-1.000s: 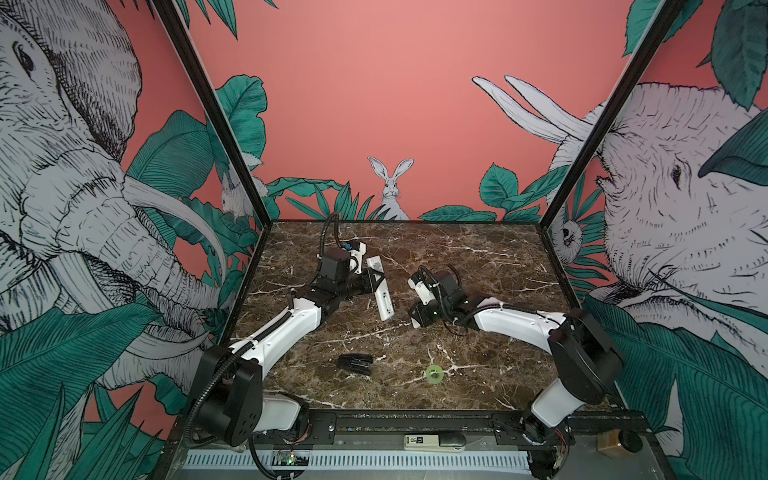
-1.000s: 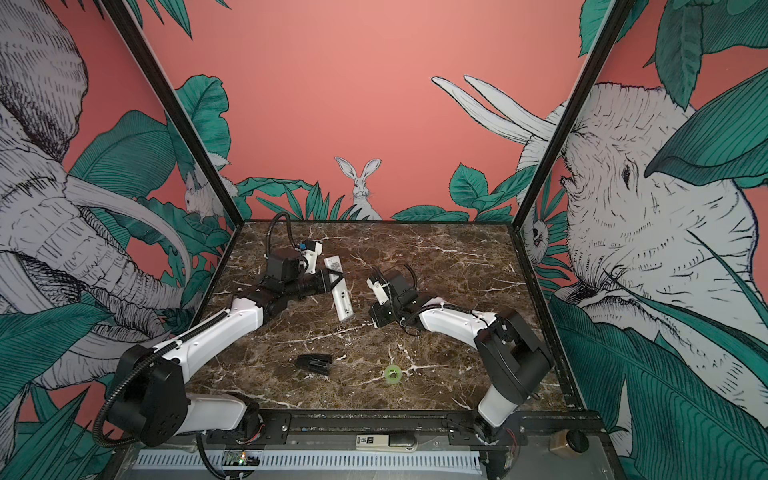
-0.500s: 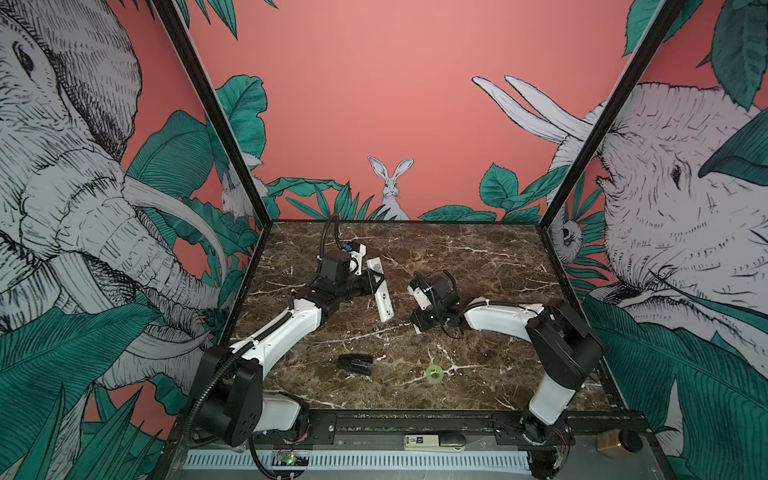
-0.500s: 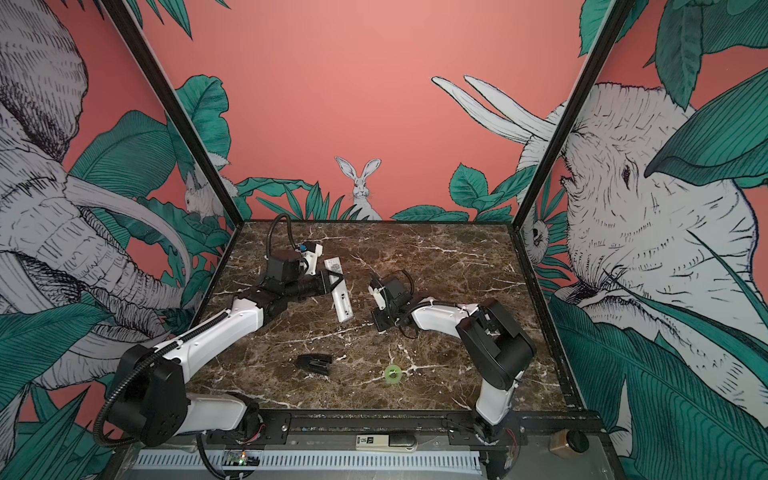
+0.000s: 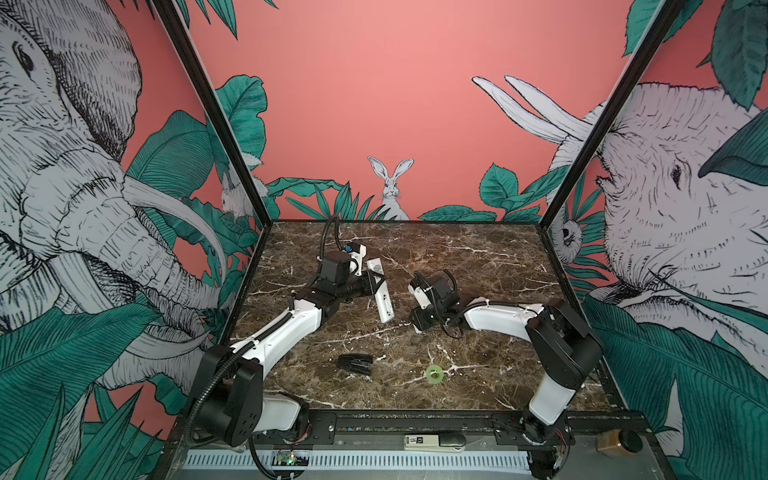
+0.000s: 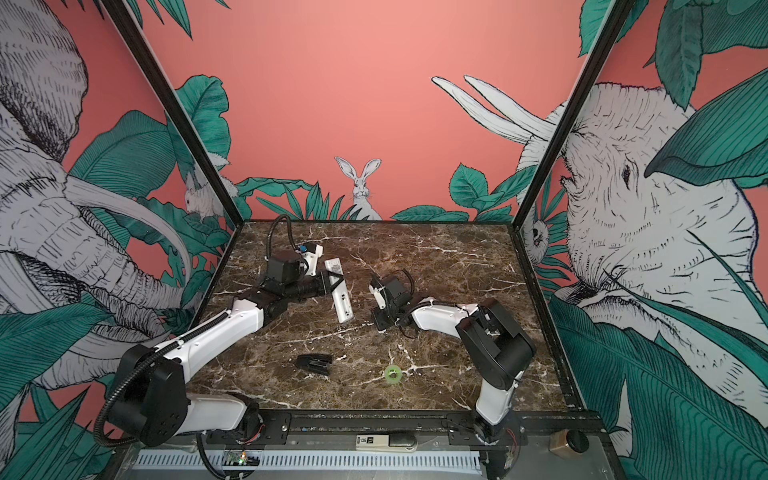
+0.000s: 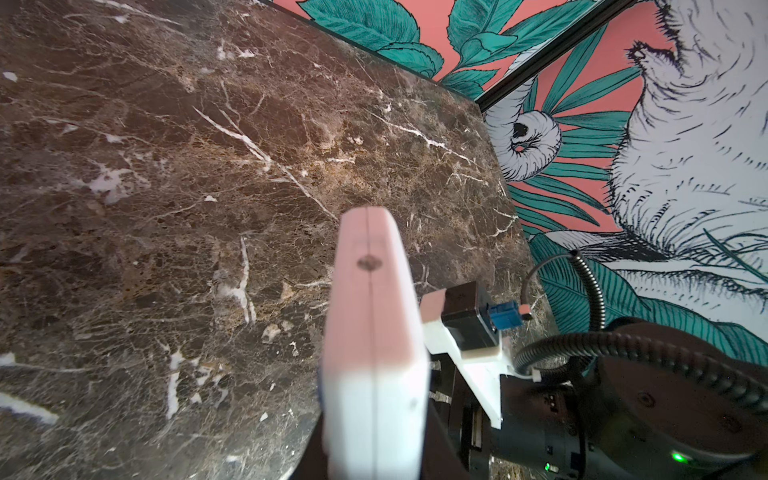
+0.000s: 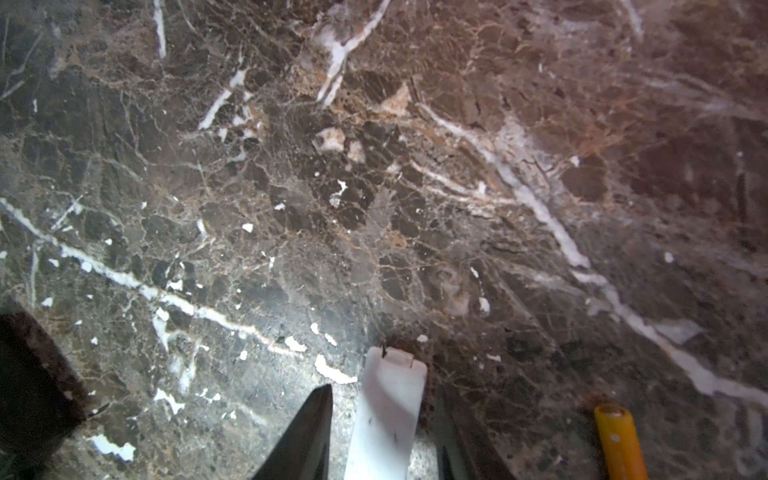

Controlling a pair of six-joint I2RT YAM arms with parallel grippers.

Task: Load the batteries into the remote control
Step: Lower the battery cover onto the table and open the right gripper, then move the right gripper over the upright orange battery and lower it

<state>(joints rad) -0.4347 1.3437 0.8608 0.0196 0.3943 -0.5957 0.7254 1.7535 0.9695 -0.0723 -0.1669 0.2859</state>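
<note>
While its black fingers were clamped on the long slim white plastic remote control, the left pincer gripped it partway along its length, nearer the far end. The longer free part ran out from the jaws toward the table's front edge. Seen from the left wrist, the remote control showed only a narrow seamed face with one small dark hole; whether it cleared the tabletop could not be told.

Just to the right of that free end, near but apart, the right pincer pointed down at the dark brown, white-veined marble tabletop. Its fingers stood apart. A small flat white plastic cover piece sat between them, with bare marble showing in the gap on one side. Just outside one finger, near the pincer but not touching it, a thin orange cylindrical battery lay on the marble; a second could not be made out in any view.

Farther out, well apart from both pincers and toward the front edge, lay a small black plastic stapler, in front of the left pincer. A green translucent tape ring lay in front of the right pincer.
</note>
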